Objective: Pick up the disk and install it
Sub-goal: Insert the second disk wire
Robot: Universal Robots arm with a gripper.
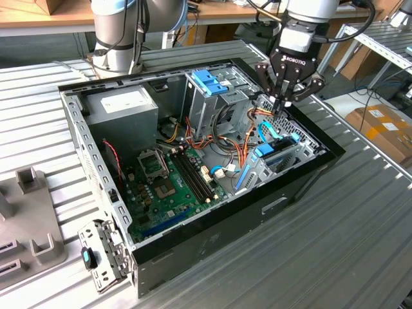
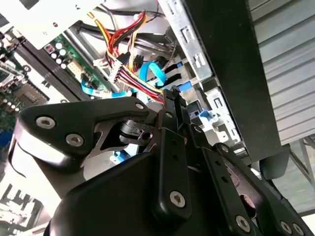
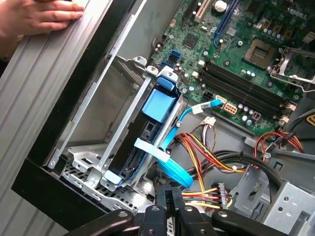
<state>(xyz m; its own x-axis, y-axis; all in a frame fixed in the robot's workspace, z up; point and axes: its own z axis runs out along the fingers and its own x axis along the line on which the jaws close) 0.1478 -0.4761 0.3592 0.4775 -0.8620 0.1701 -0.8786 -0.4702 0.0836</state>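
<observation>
The disk (image 1: 278, 154) stands on edge in the metal drive bay at the exterior view's right side of the open computer case (image 1: 212, 244), light-blue carrier rails framing it. In the first wrist view the disk (image 3: 147, 133) sits between the bay's steel walls, a light-blue tab over its end. My gripper (image 1: 284, 101) hangs just above that bay, shut with coloured wires between its fingers. Both wrist views show the black fingers (image 3: 166, 196) closed on the wires. In the second wrist view the gripper (image 2: 171, 96) holds a bundle of coloured wires.
A grey power-supply box (image 1: 122, 106) and a tall cage with a blue handle (image 1: 211, 80) fill the case's back. The motherboard (image 1: 167, 187) and loose cables (image 1: 241, 138) lie on its floor. A person's hand (image 3: 34, 14) rests on the ribbed table beside the case. A grey fixture (image 1: 29, 219) sits at the exterior view's left.
</observation>
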